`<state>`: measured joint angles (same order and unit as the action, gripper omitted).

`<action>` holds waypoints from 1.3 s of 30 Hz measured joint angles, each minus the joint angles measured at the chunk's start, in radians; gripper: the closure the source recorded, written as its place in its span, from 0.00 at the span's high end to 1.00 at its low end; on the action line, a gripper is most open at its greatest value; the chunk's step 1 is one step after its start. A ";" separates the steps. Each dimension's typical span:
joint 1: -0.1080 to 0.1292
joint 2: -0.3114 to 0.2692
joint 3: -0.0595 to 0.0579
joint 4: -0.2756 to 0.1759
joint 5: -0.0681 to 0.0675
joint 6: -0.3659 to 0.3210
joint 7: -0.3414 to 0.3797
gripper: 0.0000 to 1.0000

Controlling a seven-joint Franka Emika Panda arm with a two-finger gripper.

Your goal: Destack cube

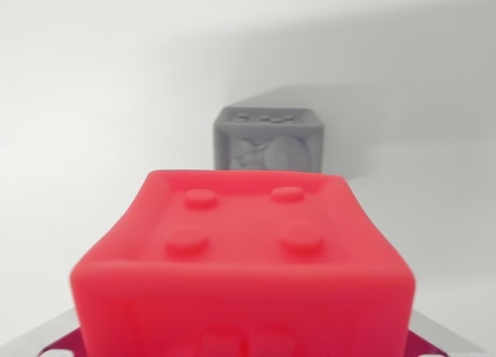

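Observation:
A red cube (244, 256) with four round studs on top fills the lower half of the wrist view, very close and blurred. My gripper (244, 348) sits at the bottom edge. A grey and magenta fingertip (48, 340) shows at the cube's left flank and another at its right (446, 343), both pressed against its sides. Beyond it, a grey cube (268, 140) with studs on top and a relief on its front face stands alone on the white surface, apart from the red cube.
A white tabletop (93, 101) stretches all around. A soft shadow falls to the right of the grey cube.

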<state>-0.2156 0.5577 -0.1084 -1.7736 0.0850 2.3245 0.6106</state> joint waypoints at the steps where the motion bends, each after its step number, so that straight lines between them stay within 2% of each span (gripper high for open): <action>1: 0.004 0.000 0.000 -0.003 0.000 0.002 0.004 0.00; 39: 0.116 -0.041 -0.003 -0.099 0.000 0.056 0.159 0.00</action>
<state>-0.0992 0.5169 -0.1116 -1.8724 0.0849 2.3803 0.7692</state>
